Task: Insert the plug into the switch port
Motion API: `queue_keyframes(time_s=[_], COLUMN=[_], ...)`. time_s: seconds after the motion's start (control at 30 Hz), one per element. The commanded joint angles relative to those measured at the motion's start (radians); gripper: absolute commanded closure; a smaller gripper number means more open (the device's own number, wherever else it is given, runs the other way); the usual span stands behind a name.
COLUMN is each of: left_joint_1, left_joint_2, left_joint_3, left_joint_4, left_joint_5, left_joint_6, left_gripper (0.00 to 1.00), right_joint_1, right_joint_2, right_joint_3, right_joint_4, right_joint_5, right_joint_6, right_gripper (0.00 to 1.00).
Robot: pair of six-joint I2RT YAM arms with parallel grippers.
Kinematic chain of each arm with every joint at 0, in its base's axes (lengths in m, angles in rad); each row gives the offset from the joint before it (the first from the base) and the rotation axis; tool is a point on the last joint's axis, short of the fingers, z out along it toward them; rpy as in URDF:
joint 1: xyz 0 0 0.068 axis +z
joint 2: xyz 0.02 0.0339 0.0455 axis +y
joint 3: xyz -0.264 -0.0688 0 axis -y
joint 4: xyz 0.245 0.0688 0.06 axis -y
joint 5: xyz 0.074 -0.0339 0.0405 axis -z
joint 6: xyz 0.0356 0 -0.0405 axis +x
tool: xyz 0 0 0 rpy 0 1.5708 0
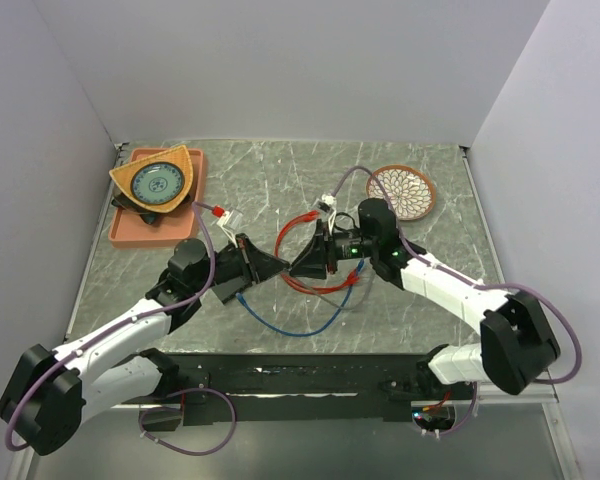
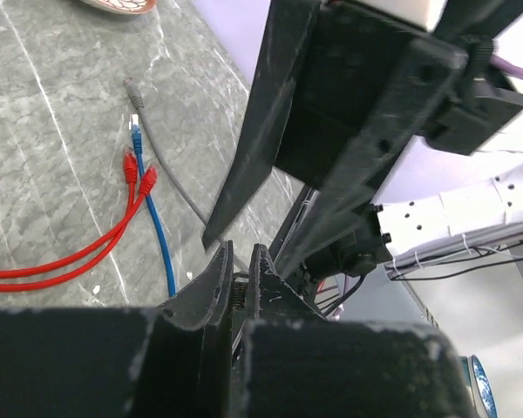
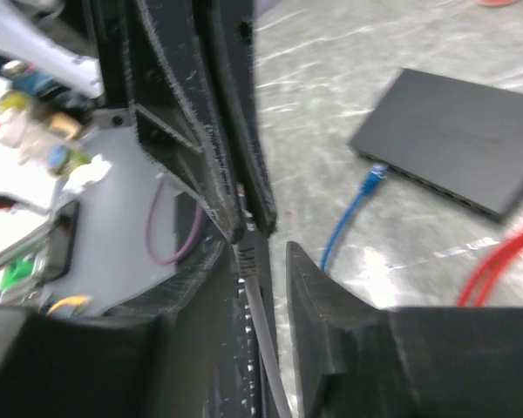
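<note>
grey plug [image 3: 249,261] clamped by left pincer [image 2: 240,272]

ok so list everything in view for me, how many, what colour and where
flat black rectangular switch box: 1, black, on table
blue cable: 1, blue, plugged into the box's edge
red cable: 1, red, looped mid-table
grey cable: 1, grey, one plug on table, other end between grippers
orange rectangular tray: 1, far left
tan triangular dish: 1, blue-green centre, on tray
round brown petal-patterned plate: 1, far right
grey marble table: 1
left gripper: black, shut on the cable's plug
right gripper: black, facing it
</note>
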Motion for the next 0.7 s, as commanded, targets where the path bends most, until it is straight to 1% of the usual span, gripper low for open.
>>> queue_keyframes(time_s=[0.0,0.03,0.07,0.1,0.2,0.27,0.33,0.37,0.4,0.47,0.5,0.53,0.67], left_joint_1=[-0.008,-0.008,-0.008,-0.008,-0.008,-0.008,-0.008,-0.008,-0.008,-0.008,-0.008,-0.008,-0.008], left_joint_2=[-0.021,-0.021,-0.021,-0.021,-0.023,-0.026,-0.035,-0.038,-0.041,-0.038,-0.035,-0.028,-0.012], left_joint_3=[0.058,0.060,0.070,0.075,0.092,0.107,0.120,0.130,0.138,0.158,0.166,0.173,0.189], left_joint_4=[-0.024,-0.029,-0.050,-0.059,-0.105,-0.134,-0.208,-0.240,-0.289,-0.335,-0.351,-0.380,-0.388], left_joint_5=[-0.062,-0.079,-0.091,-0.099,-0.146,-0.193,-0.240,-0.290,-0.310,-0.344,-0.347,-0.350,-0.341], left_joint_6=[-0.026,-0.031,-0.034,-0.045,-0.072,-0.089,-0.140,-0.166,-0.211,-0.247,-0.267,-0.276,-0.295], left_gripper=[0.99,0.99,0.99,0.99,0.99,0.99,0.99,0.99,0.99,0.99,0.99,0.99,0.99], right_joint_1=[-0.003,-0.003,-0.001,0.001,0.016,0.040,0.068,0.108,0.132,0.187,0.236,0.257,0.324], right_joint_2=[-0.095,-0.107,-0.121,-0.150,-0.207,-0.229,-0.247,-0.252,-0.252,-0.249,-0.235,-0.226,-0.160], right_joint_3=[0.075,0.081,0.085,0.083,0.063,0.051,0.051,0.052,0.055,0.071,0.077,0.091,0.123], right_joint_4=[-0.186,-0.209,-0.241,-0.246,-0.246,-0.258,-0.287,-0.292,-0.306,-0.319,-0.326,-0.326,-0.323], right_joint_5=[0.183,0.202,0.252,0.280,0.360,0.430,0.504,0.536,0.629,0.717,0.787,0.824,0.903], right_joint_6=[-0.115,-0.130,-0.140,-0.149,-0.172,-0.189,-0.204,-0.224,-0.236,-0.270,-0.278,-0.282,-0.290], right_gripper=[0.43,0.38,0.31,0.17,0.01,0.01,0.01,0.01,0.01,0.01,0.01,0.01,0.01])
